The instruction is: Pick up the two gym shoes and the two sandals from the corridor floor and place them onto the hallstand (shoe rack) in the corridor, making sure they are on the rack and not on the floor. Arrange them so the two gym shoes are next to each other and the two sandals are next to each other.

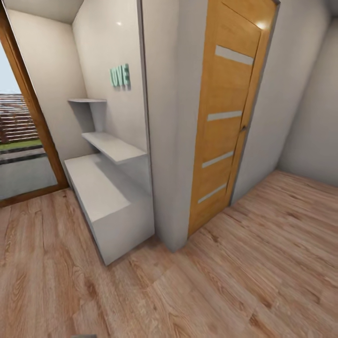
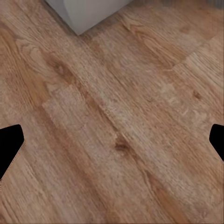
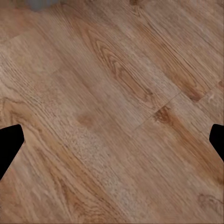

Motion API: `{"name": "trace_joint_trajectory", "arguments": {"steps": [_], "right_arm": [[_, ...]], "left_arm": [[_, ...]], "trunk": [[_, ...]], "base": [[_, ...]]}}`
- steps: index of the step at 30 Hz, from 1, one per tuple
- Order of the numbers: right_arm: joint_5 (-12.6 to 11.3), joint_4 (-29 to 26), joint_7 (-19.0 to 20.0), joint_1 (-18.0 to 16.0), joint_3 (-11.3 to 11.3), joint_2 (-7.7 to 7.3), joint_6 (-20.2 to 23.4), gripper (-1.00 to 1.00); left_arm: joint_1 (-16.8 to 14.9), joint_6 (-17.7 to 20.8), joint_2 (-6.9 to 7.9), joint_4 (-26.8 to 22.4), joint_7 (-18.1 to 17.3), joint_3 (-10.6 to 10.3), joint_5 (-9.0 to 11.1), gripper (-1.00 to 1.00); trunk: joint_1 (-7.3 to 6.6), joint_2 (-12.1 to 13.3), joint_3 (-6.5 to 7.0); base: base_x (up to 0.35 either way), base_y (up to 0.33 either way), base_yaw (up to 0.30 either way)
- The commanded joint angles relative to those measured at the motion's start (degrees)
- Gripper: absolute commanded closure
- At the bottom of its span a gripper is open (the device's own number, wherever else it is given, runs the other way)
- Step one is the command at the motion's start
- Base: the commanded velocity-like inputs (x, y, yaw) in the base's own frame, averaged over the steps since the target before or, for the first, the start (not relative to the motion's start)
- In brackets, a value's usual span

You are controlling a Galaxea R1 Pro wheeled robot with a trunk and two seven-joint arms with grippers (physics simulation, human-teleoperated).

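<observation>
The light-grey hallstand stands against the wall at the left of the head view, with a low bench top and two stepped wall shelves above it, all bare. The gym shoes and the sandals are out of view. Wood-plank corridor floor spreads in front. In the left wrist view my left gripper hangs open over bare planks, near a grey corner of the hallstand. My right gripper is open too, also above bare floor.
A wooden door with pale glass strips stands to the right of a grey wall pillar. A wood-framed glass opening lies left of the hallstand. Green letters hang on the wall above the shelves.
</observation>
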Motion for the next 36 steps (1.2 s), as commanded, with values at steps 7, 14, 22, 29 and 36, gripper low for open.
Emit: {"name": "trace_joint_trajectory", "arguments": {"steps": [7, 14, 22, 29, 36], "right_arm": [[-0.02, 0.04, -0.02, -0.02, -0.01, 0.04, -0.17, -1.00], [-0.02, 0.04, -0.02, -0.02, -0.01, 0.06, -0.17, -1.00], [-0.02, 0.04, -0.02, -0.02, -0.01, 0.06, -0.17, -1.00], [-0.02, 0.08, -0.02, -0.02, -0.01, 0.06, -0.17, -1.00], [-0.02, 0.08, -0.02, -0.02, -0.01, 0.06, -0.17, -1.00]], "left_arm": [[-0.05, -0.19, -0.01, 0.06, 0.02, 0.05, 0.05, -1.00], [-0.05, -0.19, -0.01, 0.07, 0.02, 0.05, 0.03, -1.00], [0.02, -0.26, -0.06, 0.01, 0.10, 0.13, 0.13, -1.00], [0.03, -0.45, -0.02, -0.02, 0.11, 0.15, 2.08, -1.00], [0.13, -4.00, 0.05, 0.04, 0.00, 0.14, 6.42, -1.00]], "trunk": [[0.03, -0.02, -0.06], [0.03, -0.02, -0.06], [0.03, -0.02, -0.06], [0.03, -0.02, -0.06], [0.03, -0.02, -0.06]], "base": [[0.332, 0.000, 0.249], [0.197, 0.000, 0.272], [0.020, 0.000, 0.278], [0.001, 0.000, 0.279], [0.000, 0.000, 0.279]]}}
